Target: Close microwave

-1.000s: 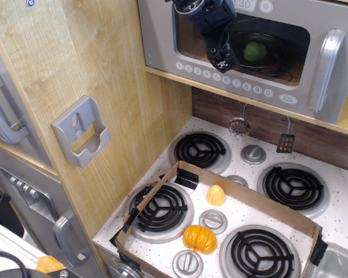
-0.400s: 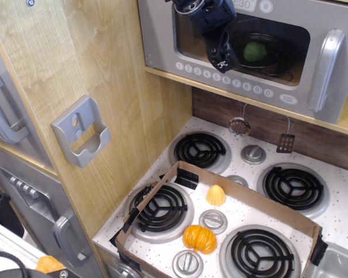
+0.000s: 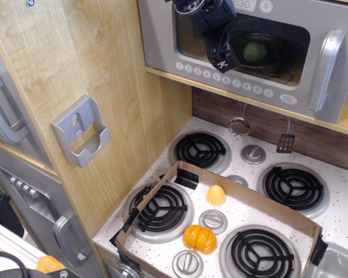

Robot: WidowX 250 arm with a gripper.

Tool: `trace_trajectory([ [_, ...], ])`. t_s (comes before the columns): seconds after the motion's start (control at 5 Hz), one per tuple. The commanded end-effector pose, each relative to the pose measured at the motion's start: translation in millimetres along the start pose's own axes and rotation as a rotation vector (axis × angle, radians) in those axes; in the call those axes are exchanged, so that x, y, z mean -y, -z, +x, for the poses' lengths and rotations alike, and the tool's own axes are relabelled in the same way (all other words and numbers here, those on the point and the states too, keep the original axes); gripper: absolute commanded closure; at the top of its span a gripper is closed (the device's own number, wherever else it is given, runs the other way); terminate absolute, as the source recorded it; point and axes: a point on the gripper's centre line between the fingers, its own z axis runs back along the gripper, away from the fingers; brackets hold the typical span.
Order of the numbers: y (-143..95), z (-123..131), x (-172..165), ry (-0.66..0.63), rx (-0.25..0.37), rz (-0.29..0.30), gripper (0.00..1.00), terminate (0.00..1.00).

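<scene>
The microwave (image 3: 249, 52) is seen at the top of the view, set into a wooden shelf above the toy stove; its silver-grey door is shown flush with the housing, and its top edge and right side are cut off by the frame. The gripper (image 3: 222, 58) is held in front of the door window, left of the vertical silver handle (image 3: 325, 69) and just above the row of round number buttons (image 3: 223, 78). Whether its fingers are apart or together cannot be told, since they are dark and seen end-on against the glass. A green round object (image 3: 254, 51) is seen through the window, inside a dark bowl-like shape that is hard to make out.

Below the microwave, open room is left between the shelf edge and the stove top (image 3: 336, 229), a white speckled surface with four black coil burners and silver knobs. A cardboard frame (image 3: 162, 188) is laid across the front burners, well below the microwave; a pale yellow toy food (image 3: 216, 195) and an orange pumpkin-like toy (image 3: 200, 238) are found on the stove top inside it. Two small utensils (image 3: 239, 125) are hung on the dark back wall just under the microwave shelf.

Left of the microwave, a wooden side panel is fitted with a small grey bracket (image 3: 81, 132). Grey doors with curved handles (image 3: 3, 110) are cut off at the left edge
</scene>
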Motion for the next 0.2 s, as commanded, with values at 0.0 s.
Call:
trace_trajectory([
  [0.0,-23.1,24.2,-23.3,0.03,0.023,0.068,0.0,1.0],
])
